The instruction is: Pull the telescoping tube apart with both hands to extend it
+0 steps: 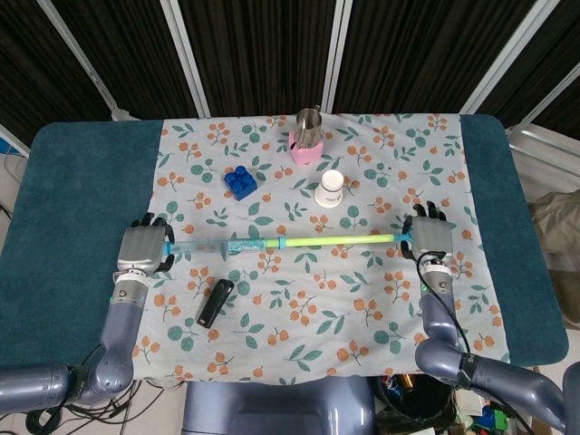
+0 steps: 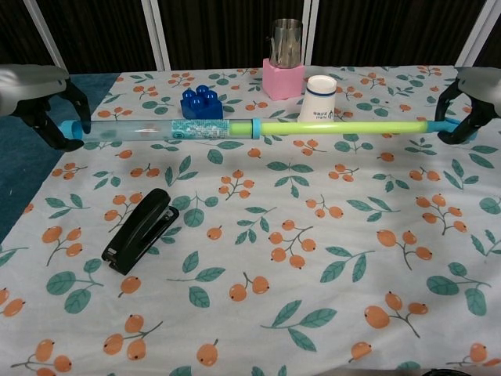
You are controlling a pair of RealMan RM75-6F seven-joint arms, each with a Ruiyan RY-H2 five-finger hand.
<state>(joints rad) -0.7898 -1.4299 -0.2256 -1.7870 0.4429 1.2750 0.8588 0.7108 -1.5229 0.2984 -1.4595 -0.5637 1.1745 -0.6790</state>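
So I've got the telescoping tube (image 2: pixel 250 129) stretched out between both hands, running level across the middle of the table, parallel to its near edge and lifted a bit off the floral tablecloth (image 1: pixel 308 299). My left hand (image 1: pixel 141 250) has its fingers clamped around the end with the light blue cap, and my right hand (image 1: pixel 431 236) is wrapped around the far end of the inner rod the same way.

The tube looks pretty cool like this: the left half is a clear outer sleeve with a printed teal label near its middle and a blue collar where it ends, and from that collar a thin neon yellow-green rod sticks out all the way to my right hand. The clear part looks mostly hollow.

Behind the tube, toward the far edge, there's a blue building brick (image 2: pixel 201 105), a white paper cup (image 2: pixel 319 99), and a metal cup (image 2: pixel 286 39) sitting on a pink block (image 2: pixel 282 78). A black stapler (image 2: pixel 139 229) lies in front of the tube, toward the near left corner.
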